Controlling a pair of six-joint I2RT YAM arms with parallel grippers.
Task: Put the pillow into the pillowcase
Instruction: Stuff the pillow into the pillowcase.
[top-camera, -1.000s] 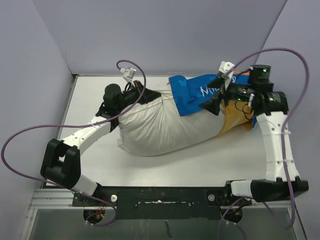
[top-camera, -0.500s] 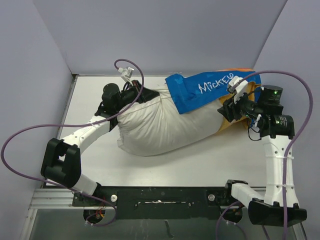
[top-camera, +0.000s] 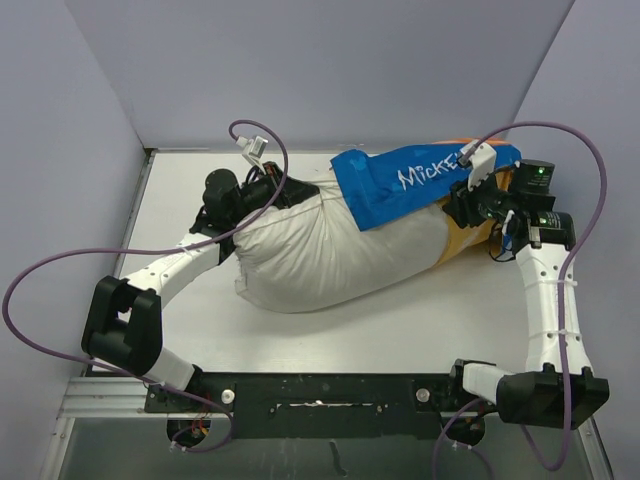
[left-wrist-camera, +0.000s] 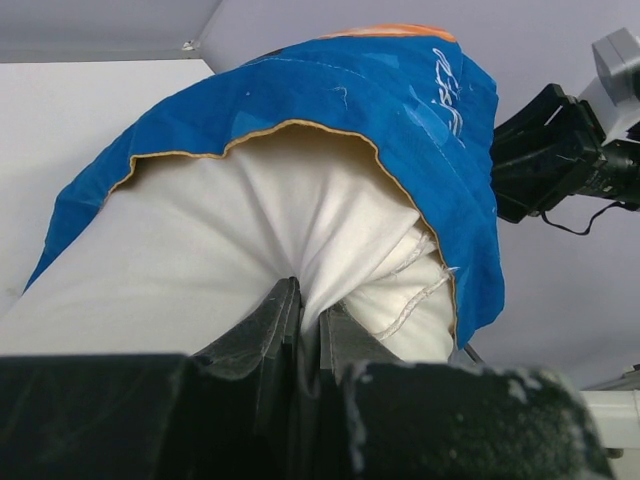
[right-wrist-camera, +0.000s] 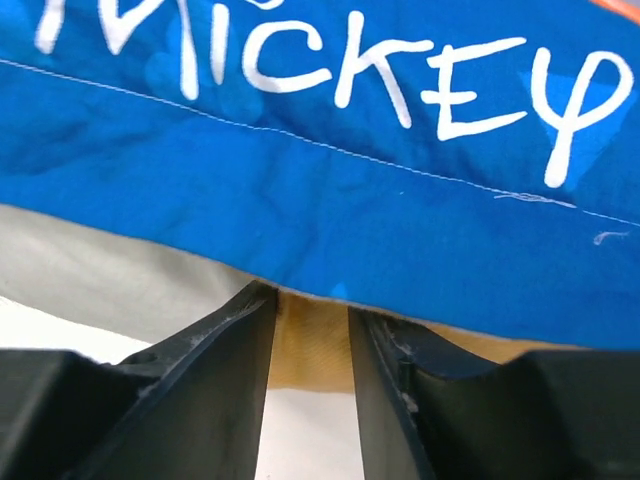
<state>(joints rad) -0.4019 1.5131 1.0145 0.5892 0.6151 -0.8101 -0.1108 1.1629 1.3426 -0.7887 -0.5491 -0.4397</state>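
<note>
On your left gripper (left-wrist-camera: 308, 303) the jaws pinch the pillow (left-wrist-camera: 190, 270); on your right gripper (right-wrist-camera: 310, 305) the jaws stand apart at the hem of the Mickey pillowcase (right-wrist-camera: 330, 210).

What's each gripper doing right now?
Left gripper: shut on the pillow.
Right gripper: jaws open at the pillowcase edge.

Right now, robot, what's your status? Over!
Left gripper shut on the pillow, bare end. Right gripper open at the pillowcase, lower edge. Pillow only partly inside. Nothing blocking seen.
</note>
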